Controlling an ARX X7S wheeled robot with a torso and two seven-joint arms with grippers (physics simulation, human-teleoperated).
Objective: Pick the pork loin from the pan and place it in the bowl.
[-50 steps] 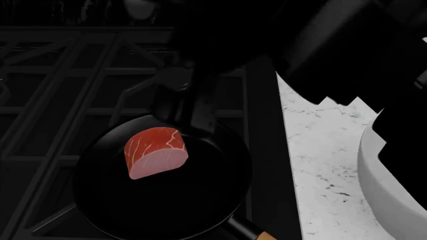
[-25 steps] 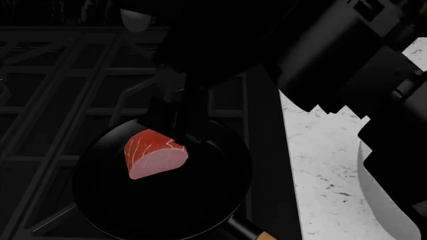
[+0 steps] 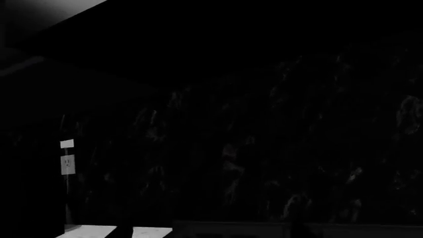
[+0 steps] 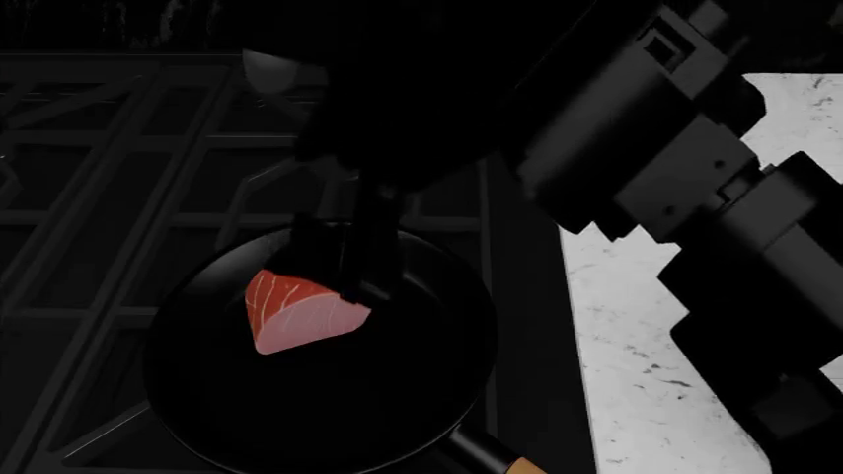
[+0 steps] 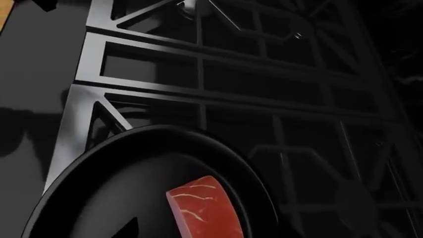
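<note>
The pork loin (image 4: 300,314), red on top with a pale pink cut side, lies in the far left part of the black pan (image 4: 395,395). The pan's tan handle (image 4: 523,466) points towards me. My right gripper (image 4: 343,265) hangs open just over the meat's far right edge, its dark fingers (image 4: 375,259) covering part of the red top. The right wrist view shows the meat (image 5: 201,208) and the pan's rim (image 5: 132,136) close below. The bowl is hidden behind my right arm. My left gripper (image 3: 208,230) shows only as dark, widely spaced fingertips (image 3: 124,231), holding nothing.
The pan sits on black stove grates (image 4: 118,178). A white marble counter (image 4: 633,326) lies right of the stove. My bulky right arm (image 4: 658,148) crosses the upper right of the head view. The left wrist view faces a dark wall with a white outlet (image 3: 67,164).
My right arm has swung further in and down over the pan. Its fingers now overlap the meat's far right edge. The arm now hides the bowl. The meat has not moved.
</note>
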